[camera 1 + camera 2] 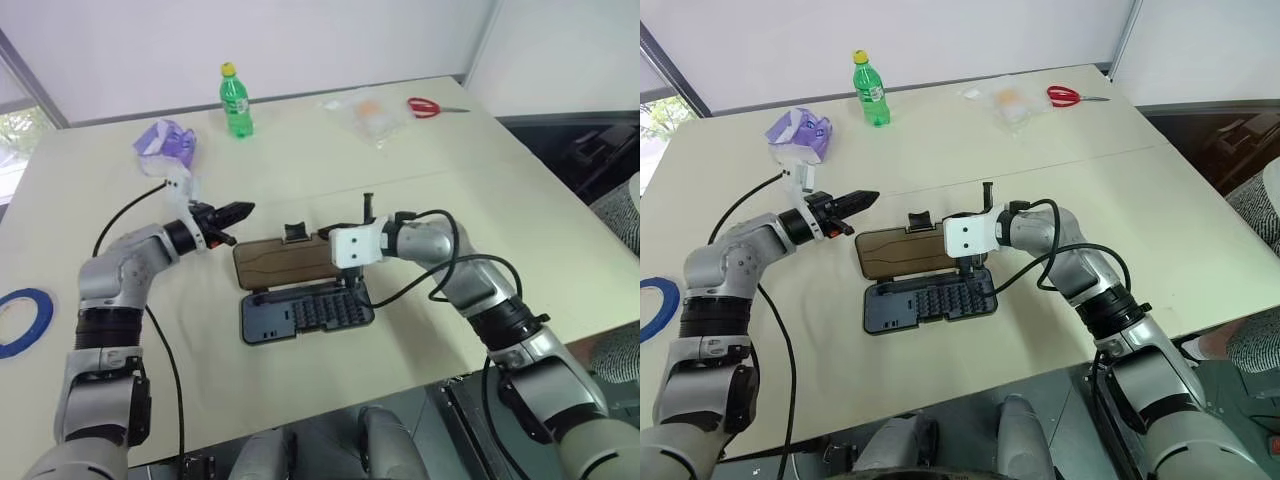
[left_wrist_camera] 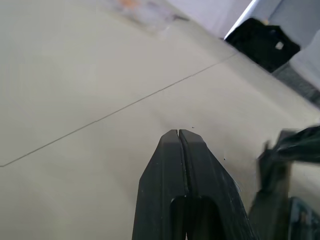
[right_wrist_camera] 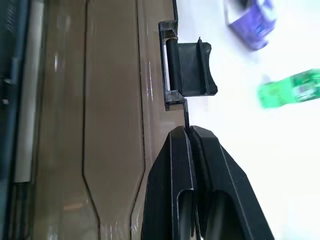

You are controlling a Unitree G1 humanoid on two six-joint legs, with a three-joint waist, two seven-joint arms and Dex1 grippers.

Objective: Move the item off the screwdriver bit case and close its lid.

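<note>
Right pincer, shut, at lid edge beside latch.

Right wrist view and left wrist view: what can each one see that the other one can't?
The right wrist view alone has the purple wrapper and the green bottle. The left wrist view alone has the seam across the table. Both have a gripper, right and left, with shut jaws over pale tabletop.
</note>
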